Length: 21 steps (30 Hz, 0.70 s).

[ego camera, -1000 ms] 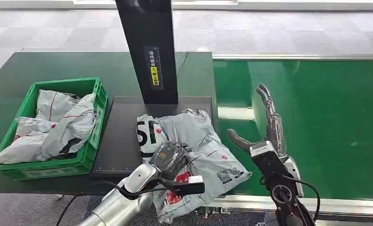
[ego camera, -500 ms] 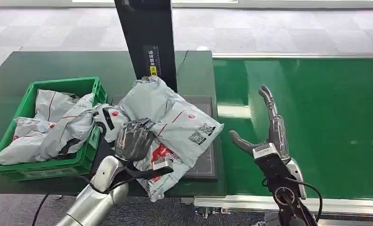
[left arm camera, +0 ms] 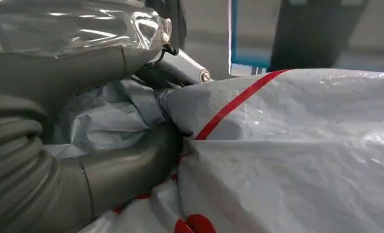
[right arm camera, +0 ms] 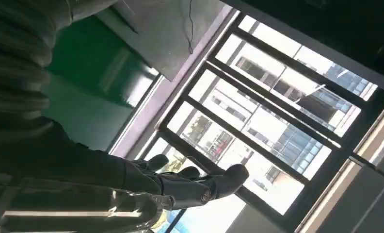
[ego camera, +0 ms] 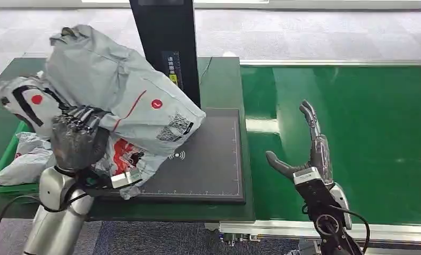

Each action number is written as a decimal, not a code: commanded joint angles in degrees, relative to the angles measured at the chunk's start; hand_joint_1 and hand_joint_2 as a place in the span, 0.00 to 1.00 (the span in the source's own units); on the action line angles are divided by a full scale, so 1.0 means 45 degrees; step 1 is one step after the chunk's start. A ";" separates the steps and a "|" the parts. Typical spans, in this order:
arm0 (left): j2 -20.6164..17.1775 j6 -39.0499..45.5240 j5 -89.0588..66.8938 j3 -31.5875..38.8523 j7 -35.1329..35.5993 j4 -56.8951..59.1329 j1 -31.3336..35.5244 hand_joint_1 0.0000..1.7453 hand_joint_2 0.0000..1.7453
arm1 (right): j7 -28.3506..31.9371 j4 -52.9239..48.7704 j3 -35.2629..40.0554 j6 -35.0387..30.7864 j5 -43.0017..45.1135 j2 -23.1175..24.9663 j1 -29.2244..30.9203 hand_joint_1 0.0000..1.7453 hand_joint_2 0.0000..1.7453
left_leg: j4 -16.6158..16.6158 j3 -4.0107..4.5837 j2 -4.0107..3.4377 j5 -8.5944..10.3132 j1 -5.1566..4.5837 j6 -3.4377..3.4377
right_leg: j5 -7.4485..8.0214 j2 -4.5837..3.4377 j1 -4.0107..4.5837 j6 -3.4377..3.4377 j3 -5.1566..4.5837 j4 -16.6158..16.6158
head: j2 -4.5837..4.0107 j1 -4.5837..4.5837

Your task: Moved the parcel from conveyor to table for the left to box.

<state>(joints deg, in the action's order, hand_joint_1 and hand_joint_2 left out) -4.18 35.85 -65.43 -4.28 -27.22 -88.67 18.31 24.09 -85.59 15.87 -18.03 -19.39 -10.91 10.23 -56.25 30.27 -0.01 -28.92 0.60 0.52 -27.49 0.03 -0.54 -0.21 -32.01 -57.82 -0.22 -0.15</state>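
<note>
- We see the left hand [ego camera: 78, 142] gripping the grey parcel [ego camera: 124, 101], its dark fingers clamped into the crumpled lower side of the bag; the left wrist view shows the thumb [left arm camera: 127, 167] and fingers pinching a gathered fold of plastic, which is why the bag hangs bunched there and loose elsewhere.
- The parcel is held in the air, tilted, above the left part of the table [ego camera: 219, 85], overlapping the left edge of the black mat [ego camera: 208, 159] and reaching over the green crate [ego camera: 6, 159]. We judge it is lifted this high so it can pass over the crate's near wall rather than drag on it.
- The crate sits at the table's left edge and holds other grey bags [ego camera: 25, 156], so the parcel will have to land on top of them.
- The right hand [ego camera: 306, 154] is raised over the near left part of the green conveyor [ego camera: 357, 133], fingers spread and holding nothing; we take it to be standing clear so the left arm has room.
- The black post [ego camera: 166, 53] rises from the mat's far edge just beside the parcel; we would watch that the loose end of the bag does not catch it.
- We judge the carry to the crate nearly done, with the release not yet made.
</note>
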 commanded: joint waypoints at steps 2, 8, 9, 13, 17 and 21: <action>-0.0370 0.0923 -0.1929 0.2956 0.2244 0.1416 0.2497 1.00 1.00 | 0.0005 0.0518 0.0278 0.0004 0.0065 -0.0103 0.0606 0.00 1.00 | -0.0014 0.0053 -0.0001 0.0023 0.0010 0.0001 | 0.0026 0.0000 0.0012 0.0009 -0.0053 -0.0010 | 0.0000 0.0009; -0.1674 0.0453 -0.2882 0.1845 0.5046 0.3569 0.3535 1.00 1.00 | -0.0062 0.0497 0.0311 -0.0088 -0.0057 0.0039 0.0718 0.00 1.00 | 0.0001 0.0013 0.0002 0.0033 0.0004 0.0012 | 0.0020 0.0002 0.0005 0.0012 -0.0006 -0.0003 | 0.0000 0.0005; -0.1826 0.0371 -0.3123 0.1836 0.5454 0.3887 0.3669 1.00 1.00 | -0.0077 0.0468 0.0326 -0.0094 -0.0084 0.0045 0.0728 0.00 1.00 | 0.0005 0.0018 0.0006 0.0040 0.0003 0.0011 | 0.0027 0.0007 0.0004 0.0015 -0.0011 0.0000 | 0.0000 0.0005; -0.2352 -0.0308 -0.3880 0.1771 0.6621 0.5769 0.4482 1.00 1.00 | -0.0217 0.0365 0.0359 -0.0121 -0.0152 -0.0039 0.0812 0.00 1.00 | -0.0001 0.0018 0.0007 0.0038 0.0003 0.0017 | 0.0021 0.0007 0.0005 0.0021 -0.0018 -0.0012 | 0.0000 0.0005; -0.2599 -0.3807 -0.5412 0.1058 0.8467 0.9304 0.6475 1.00 1.00 | -0.0426 0.0319 0.0285 -0.0227 -0.0156 -0.0227 0.0777 0.00 1.00 | -0.0011 0.0025 0.0028 0.0034 0.0007 0.0013 | 0.0013 0.0027 0.0009 0.0015 -0.0019 -0.0014 | -0.0004 0.0010; -0.2886 -0.7263 -0.5004 0.0539 0.8420 1.3733 0.8646 1.00 1.00 | -0.0552 0.0406 0.0213 -0.0126 -0.0303 -0.0155 0.0766 0.00 1.00 | -0.0011 0.0046 0.0052 0.0058 0.0011 0.0013 | 0.0029 0.0055 0.0013 0.0018 -0.0031 -0.0011 | 0.0000 0.0005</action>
<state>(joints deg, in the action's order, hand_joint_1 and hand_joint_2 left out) -14.12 19.98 -88.30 4.33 9.40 -63.46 39.87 22.53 -85.57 16.24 -18.82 -20.26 -11.63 11.94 -56.25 30.33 0.02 -28.79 0.63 0.59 -27.42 0.06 -0.51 -0.15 -32.08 -57.84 -0.22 -0.13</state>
